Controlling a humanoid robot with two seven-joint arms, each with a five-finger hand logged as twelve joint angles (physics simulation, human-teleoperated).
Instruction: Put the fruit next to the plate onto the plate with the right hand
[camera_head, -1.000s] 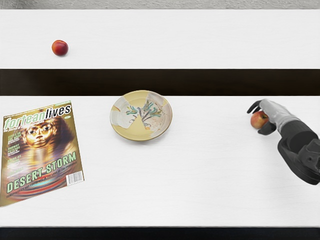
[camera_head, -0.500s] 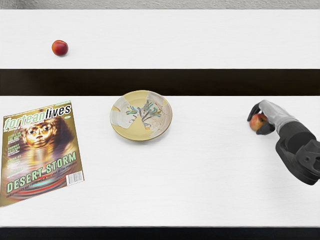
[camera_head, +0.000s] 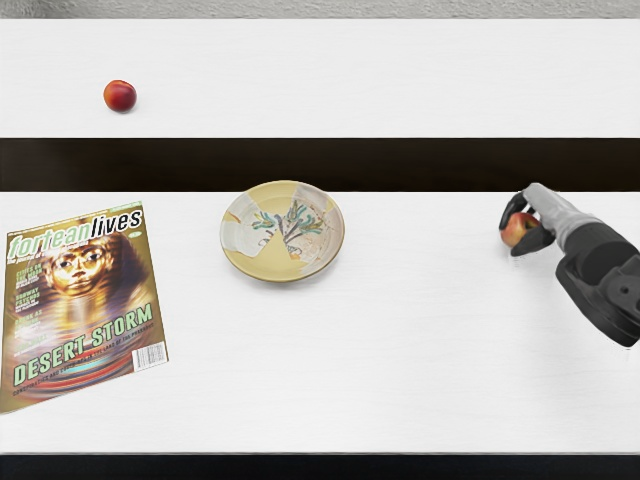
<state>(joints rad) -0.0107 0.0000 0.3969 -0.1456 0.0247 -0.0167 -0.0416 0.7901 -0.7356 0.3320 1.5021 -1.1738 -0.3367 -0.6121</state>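
One right hand (camera_head: 541, 216), arm entering from the picture's right edge. Dark fingers (camera_head: 514, 208) curled and clamped on the apple (camera_head: 516, 230), one finger arched over its top and another under its near side.

One apple, red and yellow, enclosed in the fingers, its left face showing. Whether it touches the worktop (camera_head: 420, 330) beneath cannot be told.

One white worktop, below and around the fingers, running off to their left.

One plate (camera_head: 330, 250), yellow with a pale centre and green leaf pattern, well apart from the fingers to their left, at about the same depth on the worktop. Nothing lies on it.

One magazine (camera_head: 80, 305), cover titled "fortean lives" with a golden mask and the words "DESERT STORM", lying flat and slightly turned, farther left than the plate and nearer the front edge.

One dark gap (camera_head: 320, 165), beyond the fingers, parting this worktop from a second white worktop (camera_head: 400, 80).

One round red fruit (camera_head: 120, 96), on that far worktop, farthest from the fingers, up and left.
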